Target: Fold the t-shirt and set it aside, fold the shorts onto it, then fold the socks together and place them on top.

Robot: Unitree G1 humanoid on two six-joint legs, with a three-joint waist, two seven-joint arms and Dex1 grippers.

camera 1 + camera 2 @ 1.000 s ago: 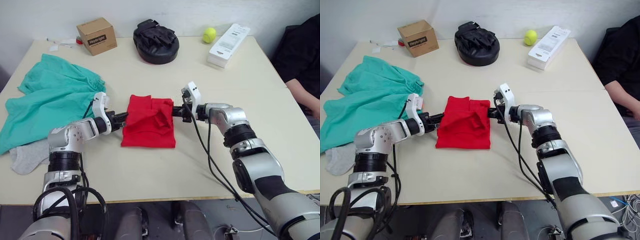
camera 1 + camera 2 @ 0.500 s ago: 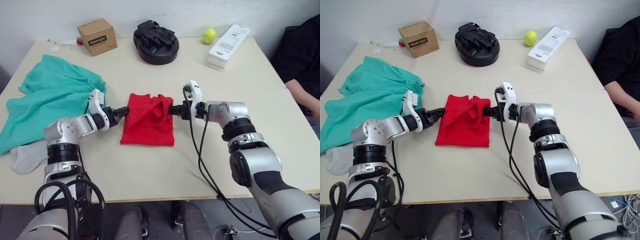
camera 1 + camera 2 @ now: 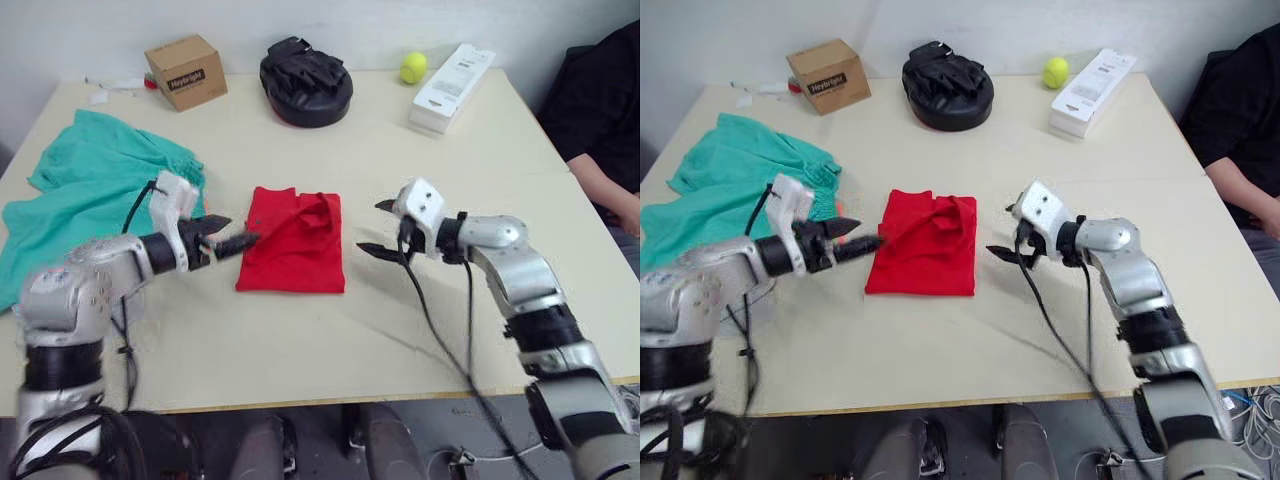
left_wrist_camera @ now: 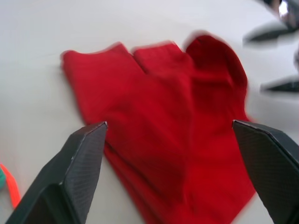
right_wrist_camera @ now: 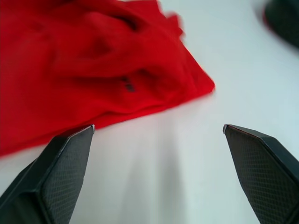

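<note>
Folded t-shirt [image 3: 292, 244] flat mid-table; left gripper [image 3: 228, 236] released at its left edge, right gripper [image 3: 377, 229] released just right.

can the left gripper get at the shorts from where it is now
Probably yes. The left gripper is open at the t-shirt's left edge, and the shorts lie spread just beyond that arm on the same side, with nothing lying on top of them.

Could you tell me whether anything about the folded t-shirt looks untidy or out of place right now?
Yes: the t-shirt is folded, but its far right corner is bunched into a raised lump rather than lying flat. Both end effectors, left and right, are open beside it.
</note>
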